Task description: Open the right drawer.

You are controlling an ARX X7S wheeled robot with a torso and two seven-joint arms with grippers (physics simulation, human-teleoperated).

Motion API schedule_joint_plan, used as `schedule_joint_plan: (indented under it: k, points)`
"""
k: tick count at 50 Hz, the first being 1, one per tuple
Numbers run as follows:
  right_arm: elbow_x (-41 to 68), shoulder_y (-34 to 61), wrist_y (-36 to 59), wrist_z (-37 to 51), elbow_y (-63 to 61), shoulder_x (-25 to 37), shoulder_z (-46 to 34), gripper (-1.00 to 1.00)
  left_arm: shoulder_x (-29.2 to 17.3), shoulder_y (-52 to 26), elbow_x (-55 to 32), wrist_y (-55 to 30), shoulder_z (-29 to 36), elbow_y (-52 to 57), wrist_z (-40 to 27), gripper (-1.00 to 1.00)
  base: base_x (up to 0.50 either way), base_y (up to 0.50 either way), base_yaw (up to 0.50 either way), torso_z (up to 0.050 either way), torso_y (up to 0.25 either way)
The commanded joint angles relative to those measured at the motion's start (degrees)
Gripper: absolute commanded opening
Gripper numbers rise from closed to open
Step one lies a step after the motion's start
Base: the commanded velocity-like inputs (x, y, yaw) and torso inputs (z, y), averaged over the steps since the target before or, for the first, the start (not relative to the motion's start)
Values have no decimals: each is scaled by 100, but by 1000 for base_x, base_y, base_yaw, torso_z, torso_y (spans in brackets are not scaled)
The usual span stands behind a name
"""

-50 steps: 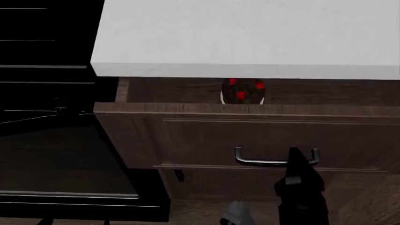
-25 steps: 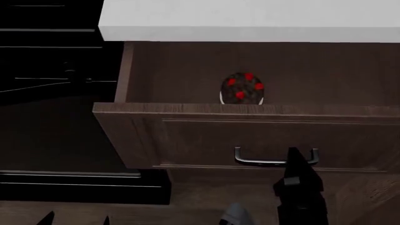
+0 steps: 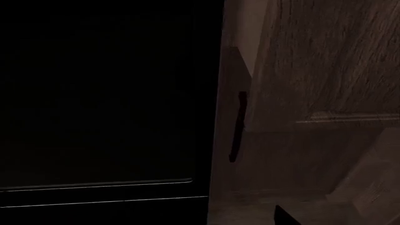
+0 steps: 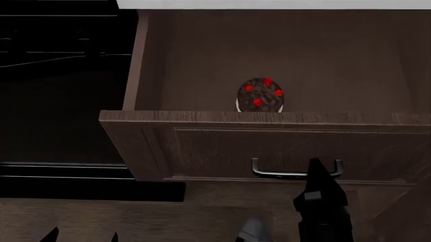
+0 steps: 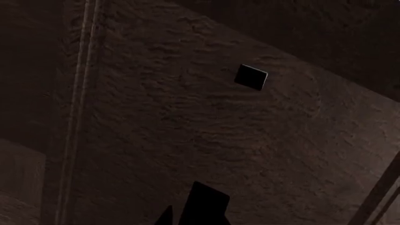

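Observation:
The right drawer is pulled far out from under the white countertop, and its dark wood inside shows. Its silver bar handle is at the centre of the front panel. My right gripper stands at the handle's right end, with its dark fingers over the bar and close together. In the right wrist view the fingertips sit near the wood panel. My left gripper is low at the left, open and empty.
A round dark cake with red dots sits in the drawer near its front. The black oven is on the left and fills much of the left wrist view. A cabinet door's vertical black handle is below the drawer.
The drawer has slid much further out from under the countertop. The countertop and oven have shifted up the head view. My right gripper has stayed at the handle.

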Motion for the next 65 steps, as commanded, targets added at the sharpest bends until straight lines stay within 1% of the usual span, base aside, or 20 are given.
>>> schedule_joint_plan:
  k: [1,65]
  points:
    - [-389,-68,-1,33,-155,-93,-267,-100,-13,3,-9,-3,15,21,-17,100,-199,0,0,0,0]
    - [-579,-45,51,-78,-201,-81,-255,-100,-76,1,-69,27,79,67,-77,100,-197,1,0,0,0]
